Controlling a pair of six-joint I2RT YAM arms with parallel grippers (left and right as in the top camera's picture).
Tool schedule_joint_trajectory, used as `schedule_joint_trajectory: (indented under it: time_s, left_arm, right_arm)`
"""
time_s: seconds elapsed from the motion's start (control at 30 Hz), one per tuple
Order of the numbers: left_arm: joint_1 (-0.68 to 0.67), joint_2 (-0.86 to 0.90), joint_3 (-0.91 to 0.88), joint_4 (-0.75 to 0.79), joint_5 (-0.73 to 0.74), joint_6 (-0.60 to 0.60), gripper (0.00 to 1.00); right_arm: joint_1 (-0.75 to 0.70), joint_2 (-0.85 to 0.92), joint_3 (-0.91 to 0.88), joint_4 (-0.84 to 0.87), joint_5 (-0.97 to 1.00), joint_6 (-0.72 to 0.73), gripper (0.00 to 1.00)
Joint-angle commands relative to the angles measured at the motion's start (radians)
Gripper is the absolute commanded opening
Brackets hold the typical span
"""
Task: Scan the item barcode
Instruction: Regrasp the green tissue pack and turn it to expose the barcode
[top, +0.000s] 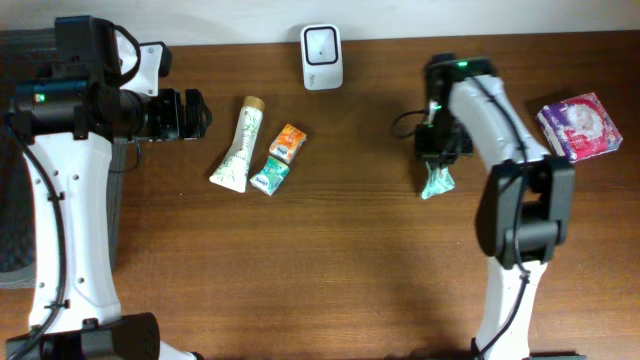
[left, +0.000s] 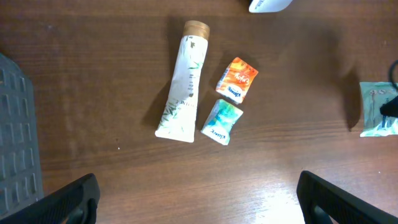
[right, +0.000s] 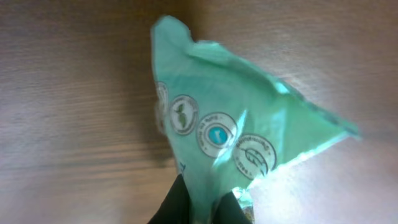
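Right pincer (top: 437, 168): my jaws are pinched tight on the top edge of the green packet (top: 437, 183); in the right wrist view the dark fingertips (right: 180, 202) clamp its crumpled foil at 6 o'clock.
Green packet, position: it hangs from my pincer over the table (top: 350, 270), at roughly 3 o'clock from the table's centre in the overhead view. I cannot tell whether its lower end touches the wood.
Green packet, face: round printed emblems show in a row; no barcode is legible.
Scanner (top: 322, 43): a white unit at the table's 12 o'clock edge, at about 10 o'clock from the packet and well apart from it.
Left pincer (top: 192, 112): my jaws stand wide, holding nothing, at 9 o'clock of the table.
Tube (top: 238, 145): white, tan cap, lying flat near the left pincer's 4 o'clock.
Orange sachet (top: 288, 142): just beside the tube, at its 3 o'clock.
Teal sachet (top: 270, 176): at 7 o'clock of the orange one, near the tube's foot.
Pink pack (top: 580, 127): at 2 o'clock of the green packet, apart from it.
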Motion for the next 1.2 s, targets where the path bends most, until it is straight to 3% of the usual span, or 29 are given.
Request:
schedule_joint_trajectory:
  time_s: [0.0, 0.13, 0.3, 0.5, 0.67, 0.7, 0.8, 0.87, 0.93, 1.03, 1.07, 1.17]
  left_arm:
    - [-0.001, 0.001, 0.003, -0.001, 0.010, 0.001, 0.99]
    - [-0.001, 0.001, 0.003, -0.001, 0.010, 0.001, 0.99]
    - [-0.001, 0.001, 0.003, -0.001, 0.010, 0.001, 0.99]
    - [-0.001, 0.001, 0.003, -0.001, 0.010, 0.001, 0.99]
    - [-0.001, 0.001, 0.003, -0.001, 0.010, 0.001, 0.99]
    - [-0.001, 0.001, 0.003, -0.001, 0.010, 0.001, 0.99]
    - [-0.001, 0.001, 0.003, -0.001, 0.010, 0.001, 0.99]
    - [-0.001, 0.001, 0.003, -0.001, 0.010, 0.001, 0.99]
    - [-0.001, 0.001, 0.003, -0.001, 0.010, 0.001, 0.99]
    - [-0.001, 0.001, 0.003, -0.001, 0.010, 0.001, 0.99]
    - [-0.001, 0.001, 0.003, -0.001, 0.010, 0.001, 0.99]
    - [-0.001, 0.001, 0.003, -0.001, 0.010, 0.001, 0.99]
  right_arm:
    - [0.115, -0.014, -0.012, -0.039, 0.423, 0.241, 0.04]
    - [0.206, 0.005, -0.107, 0.008, 0.443, 0.267, 0.04]
    - [0.294, 0.017, -0.131, 0.056, 0.310, 0.267, 0.25]
    - [0.396, 0.017, -0.127, 0.089, 0.240, 0.266, 0.29]
    - [0.400, 0.017, 0.061, -0.013, 0.165, 0.216, 0.30]
    - [0.385, 0.017, 0.121, -0.043, 0.164, 0.190, 0.40]
    - [0.308, 0.017, 0.219, -0.087, 0.088, 0.098, 0.47]
    - [0.217, 0.017, 0.231, -0.107, -0.027, 0.012, 0.46]
    - [0.128, 0.017, 0.220, -0.132, -0.130, -0.064, 0.39]
    - [0.027, 0.017, 0.190, -0.154, -0.234, -0.148, 0.09]
    - [0.000, 0.017, 0.171, -0.154, -0.242, -0.146, 0.04]
    - [-0.014, 0.017, 0.105, -0.137, -0.242, -0.147, 0.04]
